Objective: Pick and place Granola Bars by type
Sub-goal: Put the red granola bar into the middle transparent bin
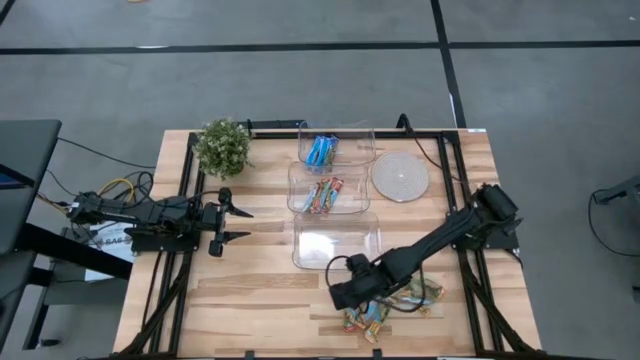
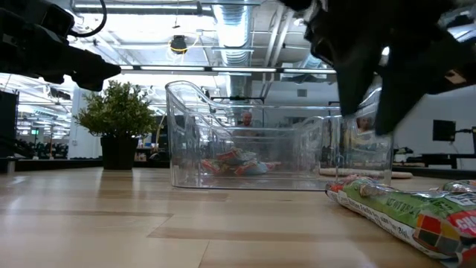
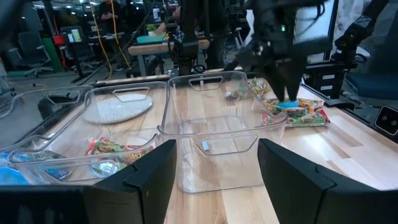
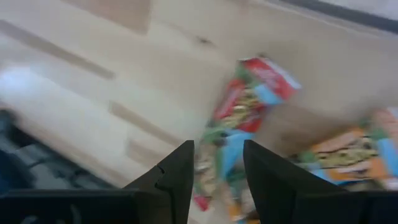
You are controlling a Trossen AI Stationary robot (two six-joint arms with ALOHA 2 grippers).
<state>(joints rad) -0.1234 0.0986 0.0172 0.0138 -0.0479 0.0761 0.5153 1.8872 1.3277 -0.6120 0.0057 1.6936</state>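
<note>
Where bars (image 1: 385,308) pile | axes mixed | right gripper (image 1: 352,297) above

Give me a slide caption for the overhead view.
Right pincer hovers over loose wrapped granola bars beside three clear plastic tubs; left pincer waits open.

Bare wood left of bar pile (image 1: 392,305); tub row (image 1: 336,240) and plant (image 1: 222,147) block far side.

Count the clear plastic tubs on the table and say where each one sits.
3, in a column mid-table: far tub holds blue bars, middle tub holds red-green bars, near tub looks empty. None seem hidden.
</note>
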